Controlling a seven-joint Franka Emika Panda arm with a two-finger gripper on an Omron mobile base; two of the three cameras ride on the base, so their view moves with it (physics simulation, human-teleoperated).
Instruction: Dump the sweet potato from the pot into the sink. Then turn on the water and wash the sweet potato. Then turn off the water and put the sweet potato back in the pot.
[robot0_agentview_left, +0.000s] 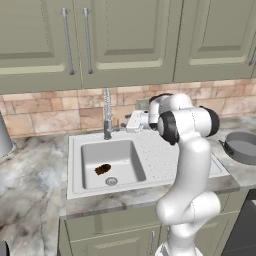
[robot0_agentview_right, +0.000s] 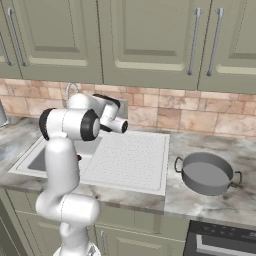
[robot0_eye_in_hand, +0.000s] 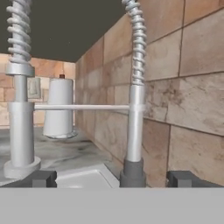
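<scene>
**Q:** Grey basin first: what does it hold, and where does it lie relative to the arm?

**A:** Light grey, the sink (robot0_agentview_left: 90, 172) spans the counter in front of the arm, and the sweet potato (robot0_agentview_left: 103, 169) lies on the basin floor just beside the round drain (robot0_agentview_left: 111, 181), its long axis running roughly left to right. Dumping therefore appears done; washing is judged to be the step in hand.

**Q:** And the pot?

**A:** The pot (robot0_agentview_right: 206, 174) stands upright on the counter, well apart from the sink on its far right, beyond the dotted drainboard (robot0_agentview_right: 130, 159).

**Q:** Which relation governs the coming move?

**A:** The faucet (robot0_agentview_left: 107, 116) rises at the sink's back edge, straight ahead of the gripper (robot0_eye_in_hand: 112, 178). In the hand view its chrome stem (robot0_eye_in_hand: 134, 131) stands upright between the two fingertips, near, with a thin horizontal bar (robot0_eye_in_hand: 81, 106) crossing to a second column on the left. Whether that bar is the lever cannot be told.

**Q:** Gripper state?

**A:** Jaws fully spread, nothing held, nothing touched.
</scene>
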